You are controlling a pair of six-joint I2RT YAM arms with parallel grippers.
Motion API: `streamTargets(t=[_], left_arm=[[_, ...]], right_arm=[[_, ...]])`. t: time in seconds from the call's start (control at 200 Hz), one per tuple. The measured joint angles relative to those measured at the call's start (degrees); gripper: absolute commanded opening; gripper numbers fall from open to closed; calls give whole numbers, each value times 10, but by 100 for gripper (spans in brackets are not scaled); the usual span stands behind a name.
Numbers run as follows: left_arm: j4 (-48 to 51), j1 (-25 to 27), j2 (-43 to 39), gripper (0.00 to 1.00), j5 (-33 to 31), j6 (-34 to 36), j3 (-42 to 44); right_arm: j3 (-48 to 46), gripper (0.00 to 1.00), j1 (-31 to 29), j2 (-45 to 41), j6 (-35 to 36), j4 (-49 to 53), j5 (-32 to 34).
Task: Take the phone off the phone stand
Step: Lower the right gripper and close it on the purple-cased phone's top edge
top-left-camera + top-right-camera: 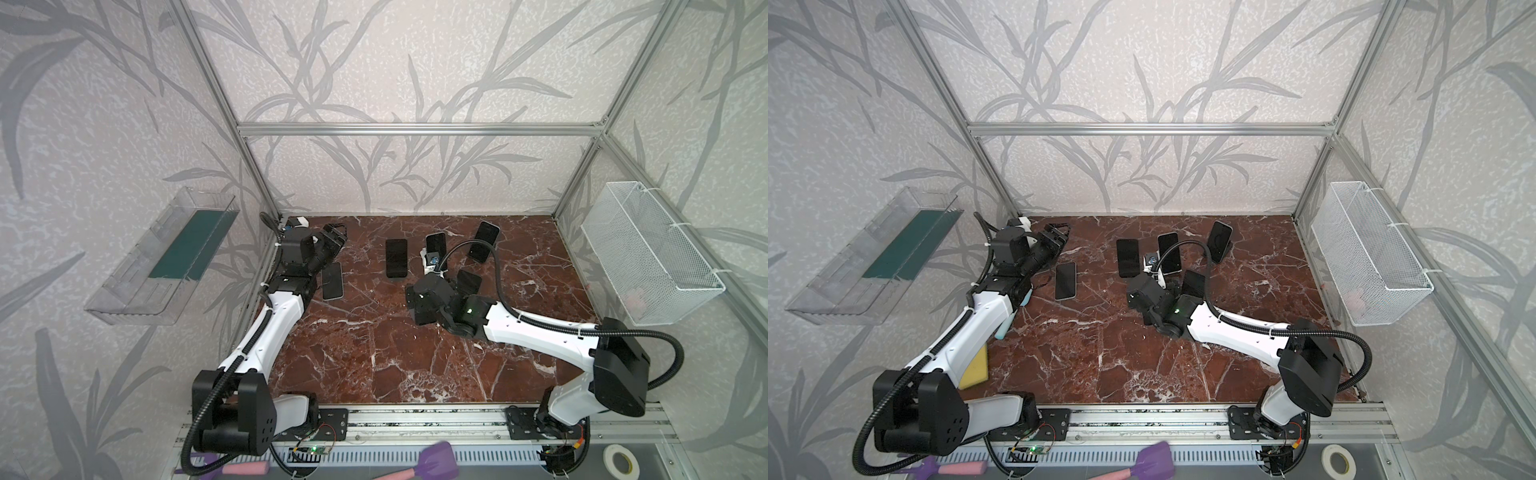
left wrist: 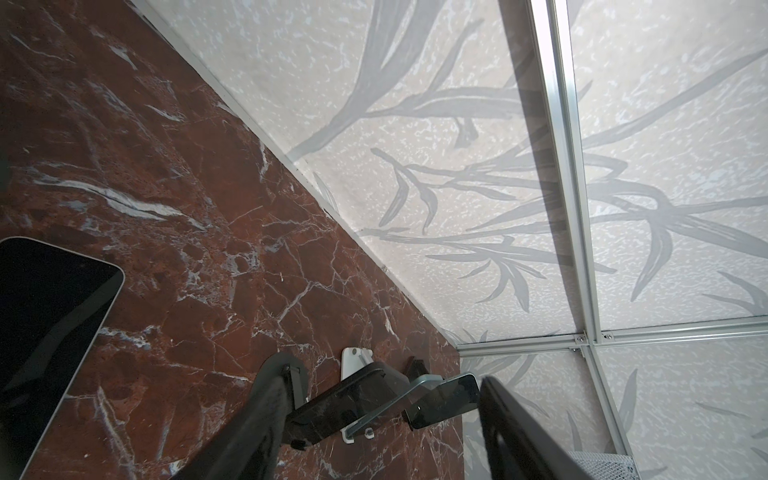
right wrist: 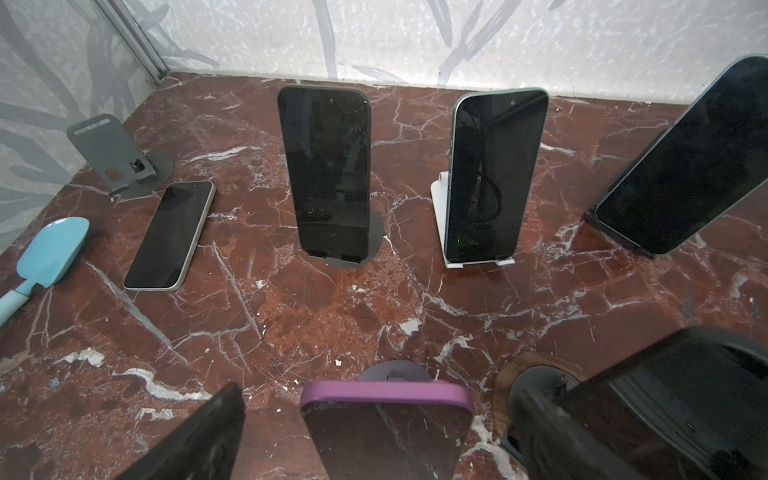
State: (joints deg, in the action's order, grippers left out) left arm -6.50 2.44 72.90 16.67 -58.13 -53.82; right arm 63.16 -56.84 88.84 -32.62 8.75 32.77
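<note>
A purple-cased phone (image 3: 386, 428) leans on a dark round phone stand (image 3: 395, 372). It lies between the spread fingers (image 3: 199, 436) of my right gripper (image 3: 380, 395), which is open, with a gap on each side. In both top views the gripper's black body (image 1: 430, 293) hides this phone. My left gripper (image 1: 334, 239) hovers at the back left beside a phone lying flat (image 1: 332, 280). It is open and holds nothing. An empty grey stand (image 3: 116, 158) sits in that corner.
Three more phones lean on stands behind: one on a grey stand (image 3: 328, 166), one on a white stand (image 3: 494, 174), one on a black stand (image 3: 685, 166). Another stands right beside my right finger (image 3: 665, 395). A blue spatula (image 3: 50, 249) and a yellow sponge (image 1: 976, 370) lie at the left.
</note>
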Motion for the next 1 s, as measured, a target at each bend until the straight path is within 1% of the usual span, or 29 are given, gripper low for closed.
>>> streamTargets(t=[0.23,0.822,1.002], left_arm=[[-7,0,2,72,0,-1,7],[-21,-3,2,71,0,-1,12],[-22,-3,2,72,0,-1,12]], right_arm=[[0,99,3,22,-1,-9,3],[-22,100,6,35,7,-30,17],[-26,96,8,43,12,-41,16]])
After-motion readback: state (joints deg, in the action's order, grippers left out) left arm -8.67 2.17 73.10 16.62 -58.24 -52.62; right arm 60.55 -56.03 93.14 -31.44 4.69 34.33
